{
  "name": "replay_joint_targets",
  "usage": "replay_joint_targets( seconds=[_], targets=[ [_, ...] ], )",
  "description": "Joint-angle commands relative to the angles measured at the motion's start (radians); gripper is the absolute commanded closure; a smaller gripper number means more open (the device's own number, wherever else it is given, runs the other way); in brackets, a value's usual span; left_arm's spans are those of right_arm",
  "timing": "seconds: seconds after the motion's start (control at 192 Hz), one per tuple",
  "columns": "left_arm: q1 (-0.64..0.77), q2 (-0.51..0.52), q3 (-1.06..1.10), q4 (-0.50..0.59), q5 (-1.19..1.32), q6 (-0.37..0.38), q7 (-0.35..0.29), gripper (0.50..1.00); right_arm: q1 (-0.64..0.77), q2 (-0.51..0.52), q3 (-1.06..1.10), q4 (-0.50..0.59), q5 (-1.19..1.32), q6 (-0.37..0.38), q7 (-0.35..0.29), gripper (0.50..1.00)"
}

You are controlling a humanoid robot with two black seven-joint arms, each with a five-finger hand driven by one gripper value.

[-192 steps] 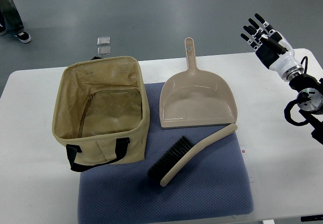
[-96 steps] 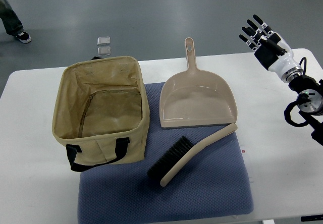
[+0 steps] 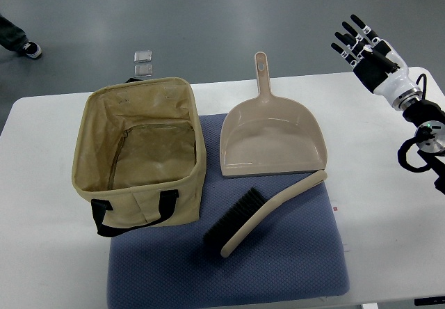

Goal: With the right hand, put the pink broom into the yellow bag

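The pink broom (image 3: 268, 211), a beige-pink hand brush with black bristles, lies slanted on the blue mat (image 3: 278, 267) near the front middle. The yellow bag (image 3: 139, 152), an open tan fabric tote with black handles, stands on the left of the mat with its mouth up. My right hand (image 3: 358, 41) is raised at the far right past the table's back edge, fingers spread and holding nothing, well away from the broom. The left arm does not show.
A matching pink dustpan (image 3: 271, 138) lies behind the broom, handle pointing away. The white table (image 3: 42, 204) carries the mat. Two small clear boxes (image 3: 144, 63) lie on the floor beyond the table. A person's shoe (image 3: 31, 49) is at the far left.
My right hand has shifted slightly to the right and up. The person's foot at the top left has moved. The broom, bag and dustpan have not moved.
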Motion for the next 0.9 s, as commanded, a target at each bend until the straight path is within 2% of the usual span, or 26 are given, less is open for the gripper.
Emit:
replay_joint_targets(
  seconds=[0.0,0.421,0.754,0.894],
  targets=[
    [0.000,0.000,0.000,0.000,0.000,0.000,0.000,0.500,0.000,0.000,0.002,0.000,0.000,-0.004,0.001,0.572],
    [0.000,0.000,0.000,0.000,0.000,0.000,0.000,0.500,0.000,-0.005,0.005,-0.002,0.021,0.028,-0.004,0.572],
    [0.000,0.000,0.000,0.000,0.000,0.001,0.000,0.500,0.000,-0.005,0.002,0.001,0.014,0.020,-0.001,0.576],
    [0.000,0.000,0.000,0.000,0.000,0.000,0.000,0.500,0.003,-0.014,-0.015,0.011,0.003,0.052,-0.001,0.576]
  ],
)
